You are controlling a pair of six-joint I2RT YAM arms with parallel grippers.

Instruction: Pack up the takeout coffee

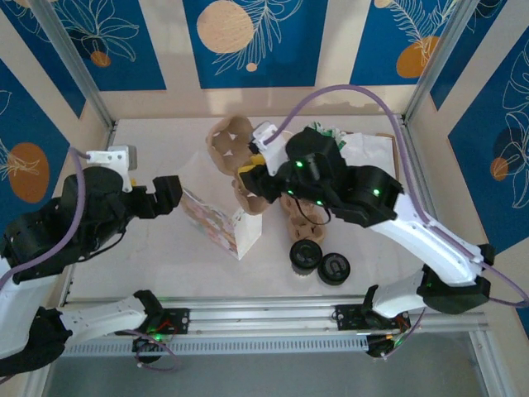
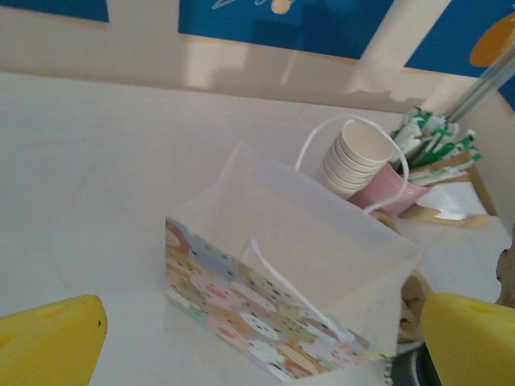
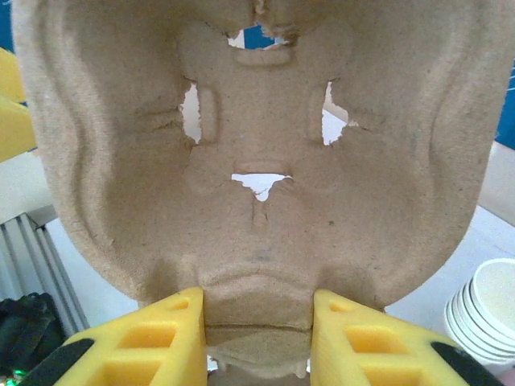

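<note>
Right gripper [image 3: 257, 326] pinches the carrier [image 3: 257, 161] by its narrow middle, held up probably for lowering into the bag [image 1: 221, 222], which the wide-spread left gripper [image 2: 259, 346] faces, while the coffee [image 1: 304, 255] stands on the table [image 1: 149, 273] near the bases.

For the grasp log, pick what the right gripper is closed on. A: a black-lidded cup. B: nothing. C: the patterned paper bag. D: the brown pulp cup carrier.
D: in the right wrist view, the right gripper has its yellow fingers pinching the narrow middle of the pulp cup carrier.
</note>
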